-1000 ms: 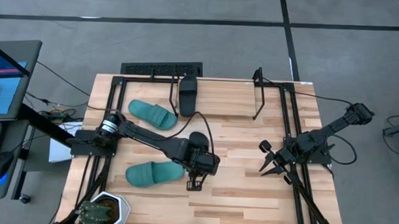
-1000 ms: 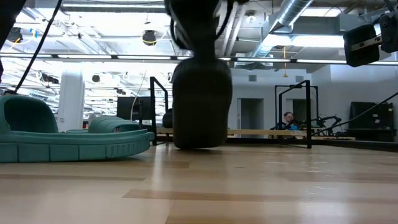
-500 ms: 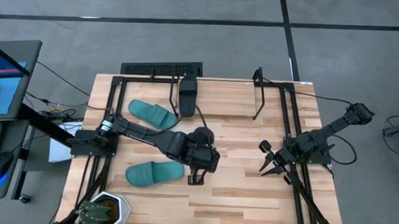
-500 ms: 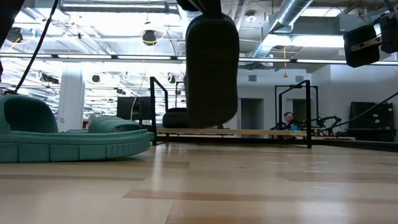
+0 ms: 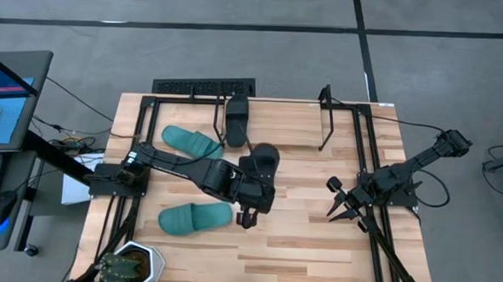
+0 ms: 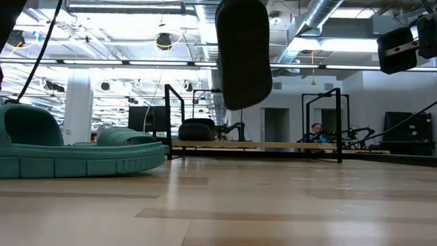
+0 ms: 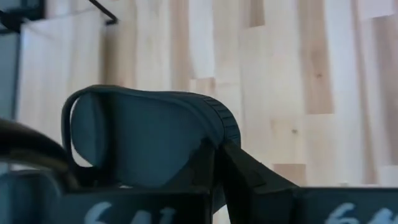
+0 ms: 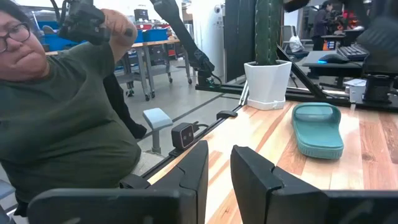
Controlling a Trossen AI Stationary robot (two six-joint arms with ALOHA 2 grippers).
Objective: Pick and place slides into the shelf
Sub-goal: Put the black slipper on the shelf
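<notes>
My left gripper (image 5: 250, 211) is shut on a black slide (image 5: 263, 164) near the table's middle. In the low view that black slide (image 6: 244, 53) hangs clear of the table. A second black slide (image 5: 235, 119) sits on the shelf (image 5: 325, 119), a low rack of black rods at the far edge. One teal slide (image 5: 192, 143) lies flat on its sole left of the shelf. The other teal slide (image 5: 195, 217) lies nearer the near edge. My right gripper (image 5: 340, 209) waits slightly open at the table's right side. My left gripper pinches the black slide between its two fingers (image 7: 245, 174) at the ridged rim of the sole (image 7: 214, 124), beside the strap. The slide is lifted clear of the table and hangs on end below the gripper, its lower end (image 6: 246, 102) well above the wood.
A black slotted grille (image 5: 204, 86) lies behind the table's far edge. A potted cactus (image 5: 131, 267) stands at the near left corner. A laptop (image 5: 7, 96) sits off the table's left. A person (image 8: 62, 112) stands beyond the table. Bare wood lies between the arms.
My left gripper has risen and moved toward the far edge and the shelf, staying shut. The black slide, which stood with its lower end on the table, is now lifted clear and carried along.
</notes>
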